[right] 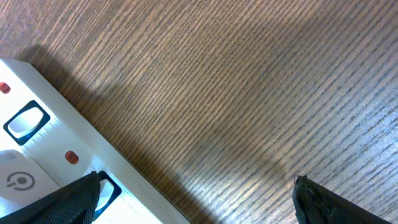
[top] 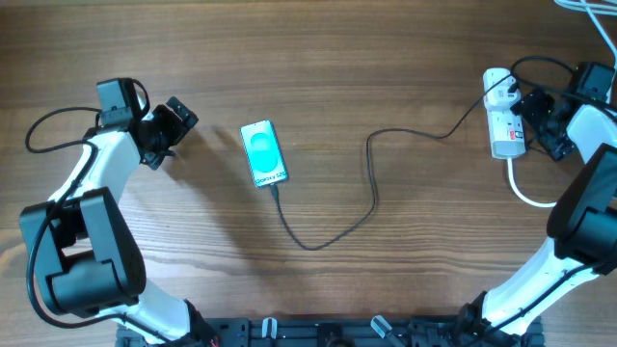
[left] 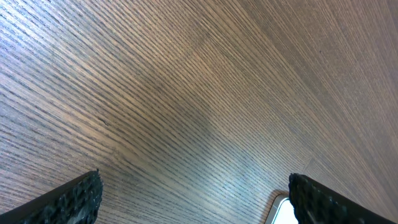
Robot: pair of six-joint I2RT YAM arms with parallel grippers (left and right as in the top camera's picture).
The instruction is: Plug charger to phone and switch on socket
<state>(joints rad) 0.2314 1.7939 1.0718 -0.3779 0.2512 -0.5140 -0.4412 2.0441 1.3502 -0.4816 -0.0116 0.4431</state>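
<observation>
The phone (top: pixel 264 152) lies on the table left of centre with its teal screen lit. The thin black charger cable (top: pixel 371 183) runs from the phone's near end in a loop to a black plug in the white socket strip (top: pixel 501 125) at the far right. My left gripper (top: pixel 174 123) is open and empty to the left of the phone; a phone corner (left: pixel 281 210) shows beside its right finger. My right gripper (top: pixel 542 123) is open beside the strip, one finger over the strip's edge (right: pixel 43 143) with its rocker switches and red lights.
A thick white cord (top: pixel 525 188) curves from the strip toward my right arm. Another white cable (top: pixel 593 19) runs off the far right corner. The wood table (top: pixel 386 77) fills the rest of the view.
</observation>
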